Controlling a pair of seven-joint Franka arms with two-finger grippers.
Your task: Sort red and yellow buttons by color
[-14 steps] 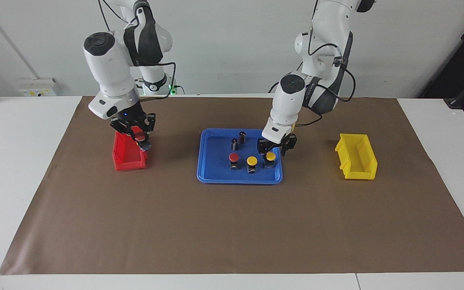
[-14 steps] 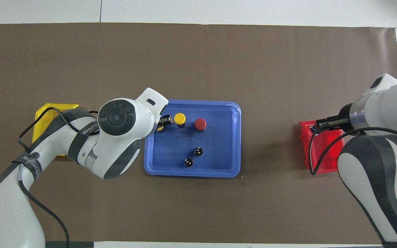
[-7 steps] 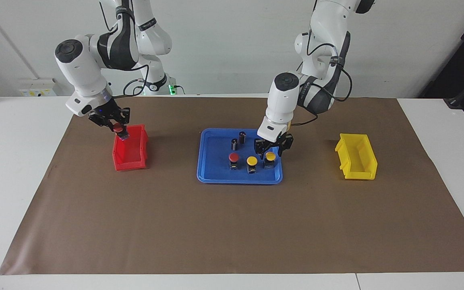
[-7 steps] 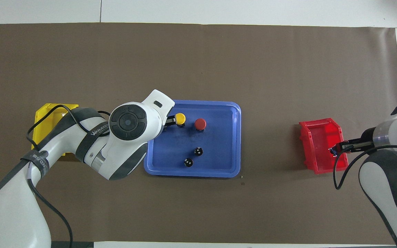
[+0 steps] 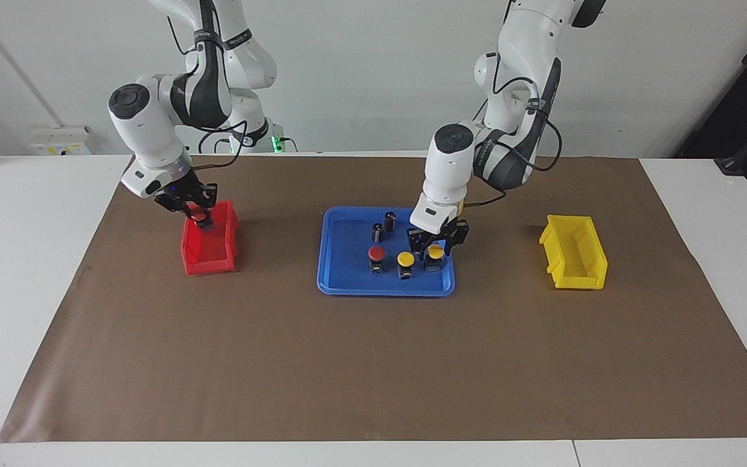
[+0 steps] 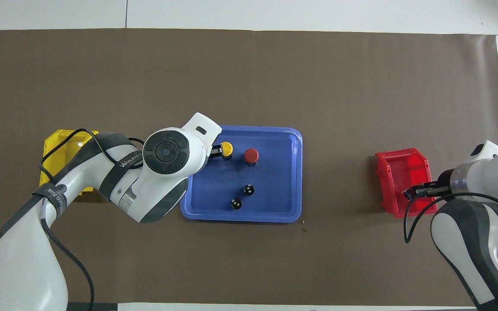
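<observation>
My right gripper is shut on a red button and holds it over the red bin, at the end of the bin nearer to the robots; in the overhead view the right gripper is over the red bin. My left gripper is open, low over the blue tray, its fingers on either side of a yellow button. A second yellow button and a red button stand beside it in the tray. In the overhead view the left arm hides the straddled button.
A yellow bin stands at the left arm's end of the table. Two small dark cylinders with pale-dotted black tops stand in the tray, nearer to the robots than the buttons. Brown paper covers the table.
My right gripper has carried the red button back over the red bin's nearer end and come lower. My left gripper has settled lower around the yellow button.
</observation>
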